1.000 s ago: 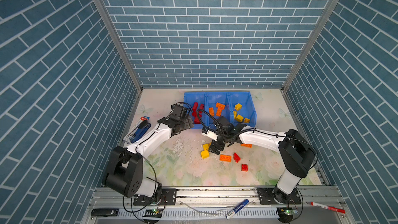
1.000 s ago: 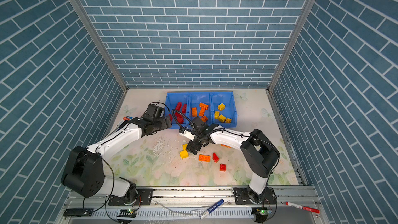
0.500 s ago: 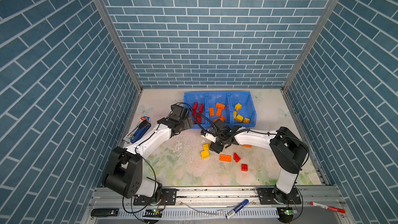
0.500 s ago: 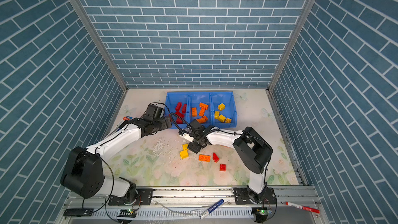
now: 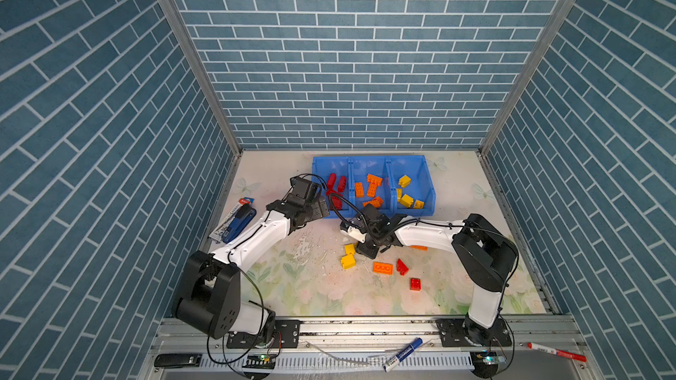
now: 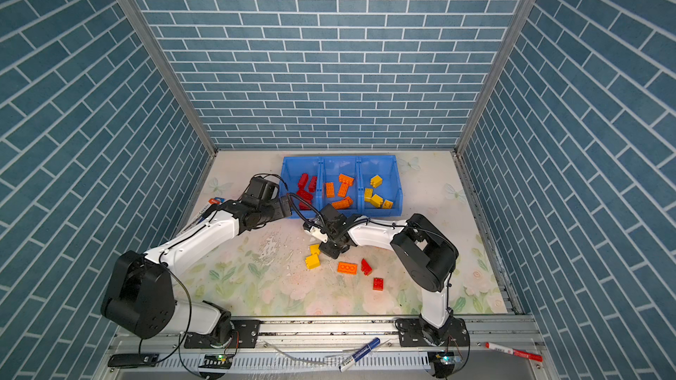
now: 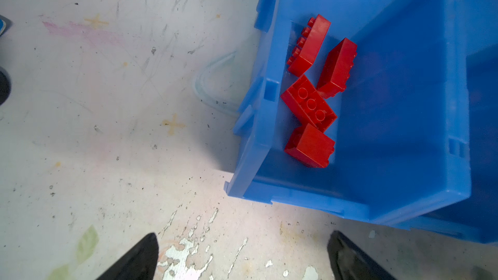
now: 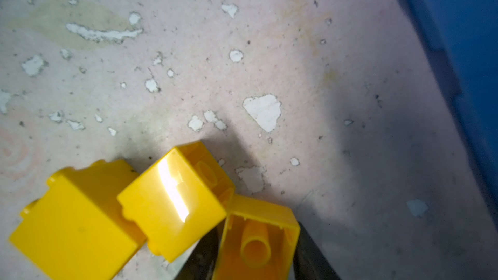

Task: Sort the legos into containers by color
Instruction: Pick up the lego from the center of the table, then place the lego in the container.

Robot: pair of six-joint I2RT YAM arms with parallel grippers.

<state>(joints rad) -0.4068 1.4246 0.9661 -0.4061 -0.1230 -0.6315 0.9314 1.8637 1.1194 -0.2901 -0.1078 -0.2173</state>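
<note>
The yellow 2x2 brick (image 8: pixel 258 219) I'm after lies on its side on the floral mat (image 5: pixel 311 286), at six o'clock from the blue three-bin tray (image 5: pixel 367 161). My right gripper (image 8: pixel 257 254) pinches it. My left gripper (image 7: pixel 242 257) gapes empty beside the red bin (image 7: pixel 404 103). Roughly a dozen sorted bricks (image 5: pixel 373 184) sit in the bins, by colour. I judge about seven loose bricks (image 5: pixel 382 267) remain.

Between black right fingers (image 8: pixel 312 265) a yellow lego (image 8: pixel 256 241) is showing; beyond black left fingers (image 7: pixel 134 259), red legos (image 7: pixel 310 103) are lying in bright blue containers (image 7: pixel 404 144), on a pale floral table (image 5: pixel 311 286).
</note>
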